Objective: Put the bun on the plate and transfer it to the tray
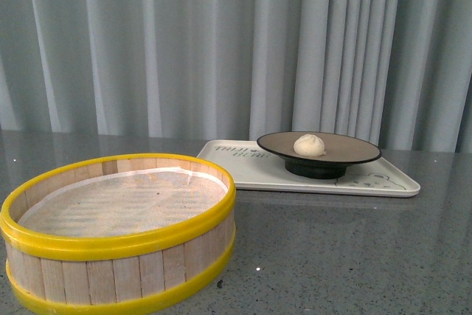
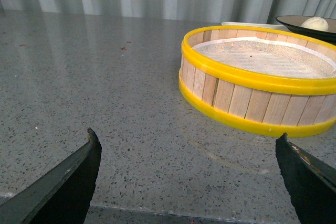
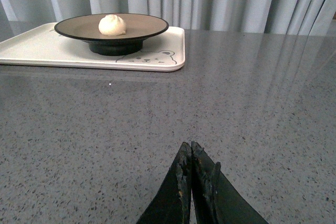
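Countertop [image 1: 354, 256] of grey speckled stone fills the foreground in every view, glossy enough to mirror the pale grey-white curtain [image 1: 184, 42] that hangs in folds along its far edge.

On the near left of the front view sits a round wooden steamer [image 1: 118, 226] with yellow bands at top and base; a white liner covers its floor and nothing lies on it. Farther back and to the right lies the tray [image 1: 243, 171], cream-white with dark lettering and a bear drawing at one corner. The plate [image 1: 346, 149] stands on the tray on its black foot, tan inside with a black rim. The bun [image 1: 309, 144] rests on the plate, roughly at its centre.

Neither arm shows in the front view. The left gripper [image 2: 189, 182] hovers over bare counter near the steamer, its dark fingers spread wide with nothing between them. The right gripper [image 3: 191, 182] is over open counter, well apart from the tray, its fingers pressed together and holding nothing.
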You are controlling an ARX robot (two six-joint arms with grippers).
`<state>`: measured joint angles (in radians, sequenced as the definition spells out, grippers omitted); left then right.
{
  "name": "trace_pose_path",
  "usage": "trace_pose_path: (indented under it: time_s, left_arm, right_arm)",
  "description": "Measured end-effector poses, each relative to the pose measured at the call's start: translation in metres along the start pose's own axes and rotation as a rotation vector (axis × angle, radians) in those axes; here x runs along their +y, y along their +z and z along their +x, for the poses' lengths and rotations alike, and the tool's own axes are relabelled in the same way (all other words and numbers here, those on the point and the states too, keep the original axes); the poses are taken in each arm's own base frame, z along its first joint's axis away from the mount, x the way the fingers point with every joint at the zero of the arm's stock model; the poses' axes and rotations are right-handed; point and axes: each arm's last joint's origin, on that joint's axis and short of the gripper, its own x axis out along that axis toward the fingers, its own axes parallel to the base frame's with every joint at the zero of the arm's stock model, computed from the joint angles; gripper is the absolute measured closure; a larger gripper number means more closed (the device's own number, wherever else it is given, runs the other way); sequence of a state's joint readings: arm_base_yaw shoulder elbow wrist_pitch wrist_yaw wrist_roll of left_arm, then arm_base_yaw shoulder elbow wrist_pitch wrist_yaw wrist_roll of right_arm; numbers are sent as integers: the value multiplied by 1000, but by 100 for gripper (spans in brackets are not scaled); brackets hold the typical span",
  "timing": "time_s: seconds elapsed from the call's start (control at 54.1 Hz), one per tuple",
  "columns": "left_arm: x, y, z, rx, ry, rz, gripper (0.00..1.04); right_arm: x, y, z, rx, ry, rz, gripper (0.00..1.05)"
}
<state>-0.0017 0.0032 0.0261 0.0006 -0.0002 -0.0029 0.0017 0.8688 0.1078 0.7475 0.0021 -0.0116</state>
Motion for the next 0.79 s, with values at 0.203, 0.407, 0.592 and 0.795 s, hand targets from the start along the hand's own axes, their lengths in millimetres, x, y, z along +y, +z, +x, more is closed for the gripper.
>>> trace_pose_path:
  time_s: [0.203, 0.407, 0.592, 0.795]
  left_arm:
    - [0, 0, 0, 0, 0, 0, 7]
    - [0, 0, 0, 0, 0, 0, 7]
    - [0, 0, 0, 0, 0, 0, 7]
    - [0, 0, 0, 0, 0, 0, 7]
  right_arm:
    - [0, -4, -14, -4, 0, 0, 103]
    - [0, -16, -24, 3, 0, 0, 103]
    - [0, -13, -31, -10, 0, 0, 103]
    - [0, -12, -38, -14, 0, 0, 103]
